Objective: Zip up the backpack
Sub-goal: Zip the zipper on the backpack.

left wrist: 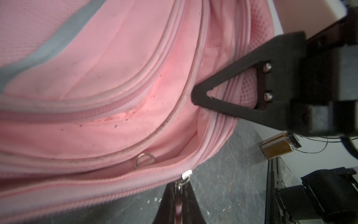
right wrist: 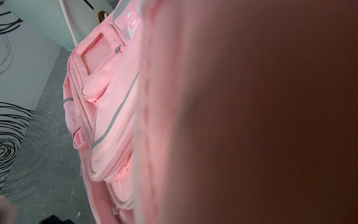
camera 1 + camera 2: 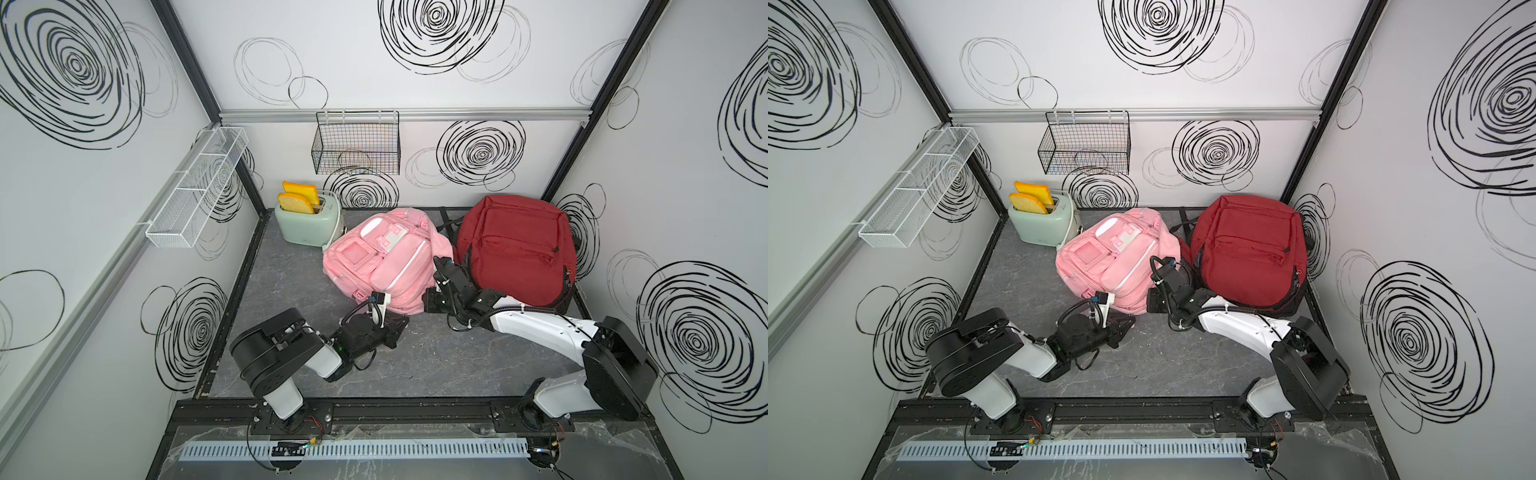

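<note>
- pink backpack (image 3: 386,257) is looking like matt woven cloth, slightly grubby, with open mesh on one side
- zipper pull (image 1: 181,182) is gleaming, bare shiny metal
- red backpack (image 3: 515,249) is reading as matt cloth too
- toaster (image 3: 307,224) is shining smooth and glossy, maybe plastic, hard to call from above
- tabletop (image 3: 436,365) is showing a matt stone-look finish

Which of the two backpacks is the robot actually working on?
The pink fabric backpack, left of the red fabric backpack: the left gripper pinches its metal zipper pull.
</note>
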Available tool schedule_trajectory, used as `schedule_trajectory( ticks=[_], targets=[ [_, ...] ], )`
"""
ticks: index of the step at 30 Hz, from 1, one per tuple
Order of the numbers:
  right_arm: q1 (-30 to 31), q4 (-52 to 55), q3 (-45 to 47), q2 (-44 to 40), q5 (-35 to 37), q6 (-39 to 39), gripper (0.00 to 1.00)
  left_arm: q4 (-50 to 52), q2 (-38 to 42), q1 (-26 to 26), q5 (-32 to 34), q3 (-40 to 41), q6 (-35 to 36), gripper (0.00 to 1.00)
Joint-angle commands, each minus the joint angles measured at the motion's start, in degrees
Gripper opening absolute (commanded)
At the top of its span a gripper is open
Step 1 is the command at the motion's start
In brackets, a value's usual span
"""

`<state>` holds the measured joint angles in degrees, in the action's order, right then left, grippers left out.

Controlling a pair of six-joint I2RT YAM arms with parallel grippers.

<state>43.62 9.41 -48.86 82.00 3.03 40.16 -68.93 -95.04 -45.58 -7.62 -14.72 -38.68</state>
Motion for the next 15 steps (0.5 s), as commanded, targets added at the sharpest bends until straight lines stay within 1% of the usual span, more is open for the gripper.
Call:
schedule_trajectory(
  ticks=[1,7,15],
  targets=[
    [-1.56,-1.32,-1.76,-3.50,1.24,-4.97,0.00,1.69,0.65,0.70,1.24,1.13,-0.70,0.00],
    [-3.69,-0.80,-0.98,-4.15,0.69,-5.83,0.00,1.95,0.83,0.77,1.58,1.25,-0.70,0.00],
    [-6.06,1.37,-0.93,-3.05,2.16,-7.26,0.00,2.58,0.78,1.03,2.16,1.17,-0.96,0.00]
  ],
)
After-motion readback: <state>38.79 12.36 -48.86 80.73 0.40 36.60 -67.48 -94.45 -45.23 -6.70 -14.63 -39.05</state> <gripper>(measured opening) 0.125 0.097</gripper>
